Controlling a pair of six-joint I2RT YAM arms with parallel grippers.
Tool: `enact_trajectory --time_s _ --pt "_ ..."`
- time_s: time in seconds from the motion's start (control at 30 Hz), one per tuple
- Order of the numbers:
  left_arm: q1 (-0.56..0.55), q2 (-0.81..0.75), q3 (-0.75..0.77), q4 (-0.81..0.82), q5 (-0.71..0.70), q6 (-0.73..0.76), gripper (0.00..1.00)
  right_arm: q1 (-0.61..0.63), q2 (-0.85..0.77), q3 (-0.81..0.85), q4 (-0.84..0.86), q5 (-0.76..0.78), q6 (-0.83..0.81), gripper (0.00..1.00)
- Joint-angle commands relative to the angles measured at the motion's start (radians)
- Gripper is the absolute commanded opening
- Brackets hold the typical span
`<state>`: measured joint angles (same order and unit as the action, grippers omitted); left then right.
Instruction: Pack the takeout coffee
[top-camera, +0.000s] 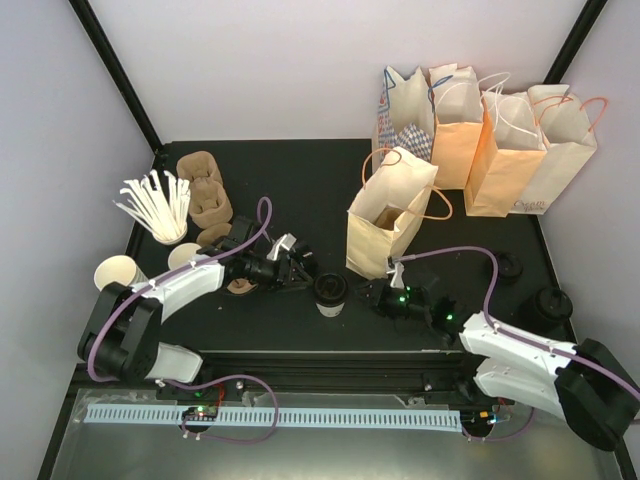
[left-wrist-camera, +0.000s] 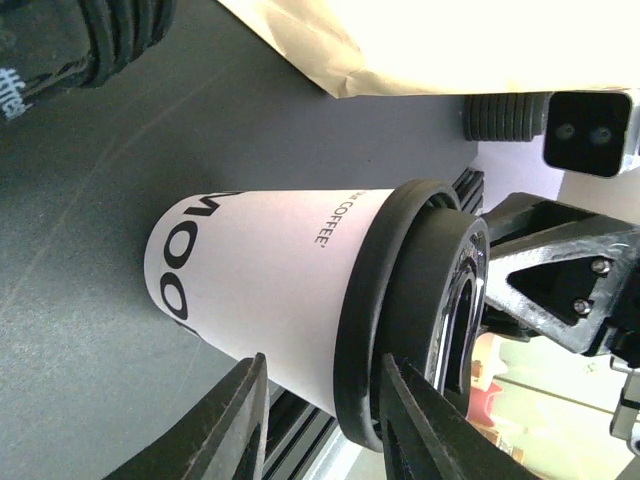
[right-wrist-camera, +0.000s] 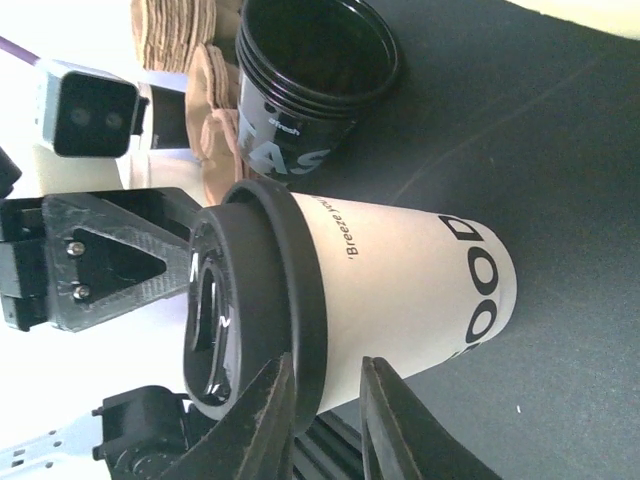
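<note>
The coffee cup (top-camera: 331, 296), its black lid (left-wrist-camera: 368, 320) on, stands before the open paper bag (top-camera: 390, 215). The left gripper (left-wrist-camera: 325, 365) and right gripper (right-wrist-camera: 330, 362) are half closed astride the lid rim; whether they grip it I cannot tell.

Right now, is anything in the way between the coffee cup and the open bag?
Nothing visible. Only bare table lies between the lidded white coffee cup and the open paper bag behind it. The left end effector and right end effector flank the cup at its sides.

White lidded cup (right-wrist-camera: 400, 290) at claw (right-wrist-camera: 330, 365), black cups (right-wrist-camera: 300, 130) behind
</note>
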<state>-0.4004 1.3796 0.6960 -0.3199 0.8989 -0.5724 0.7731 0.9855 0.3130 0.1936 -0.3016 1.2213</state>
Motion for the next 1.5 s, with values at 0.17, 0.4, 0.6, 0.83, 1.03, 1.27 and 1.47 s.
enact_trajectory --time_s 0.17,0.4,0.6,0.83,1.03,1.27,1.47 --pt "0.006 0.018 -0.019 0.075 0.063 -0.012 0.30 -0.013 0.062 0.052 0.055 -0.063 -0.041 0.20" --pt "0.006 0.032 -0.024 0.080 0.074 -0.009 0.27 -0.021 0.071 0.057 0.049 -0.074 -0.052 0.21" --pt "0.006 0.055 -0.023 0.081 0.074 0.001 0.22 -0.023 0.117 0.075 0.032 -0.089 -0.059 0.17" --pt "0.006 0.078 -0.032 0.064 0.060 0.025 0.12 -0.029 0.157 0.057 0.045 -0.111 -0.036 0.12" --pt "0.006 0.105 -0.083 0.091 0.045 0.048 0.12 -0.037 0.184 -0.030 0.133 -0.138 0.021 0.12" --pt "0.006 0.148 -0.142 0.153 0.040 0.051 0.14 -0.037 0.269 -0.066 0.172 -0.185 0.020 0.12" --pt "0.006 0.158 -0.162 0.143 0.012 0.076 0.15 -0.037 0.308 -0.095 0.194 -0.205 0.023 0.12"
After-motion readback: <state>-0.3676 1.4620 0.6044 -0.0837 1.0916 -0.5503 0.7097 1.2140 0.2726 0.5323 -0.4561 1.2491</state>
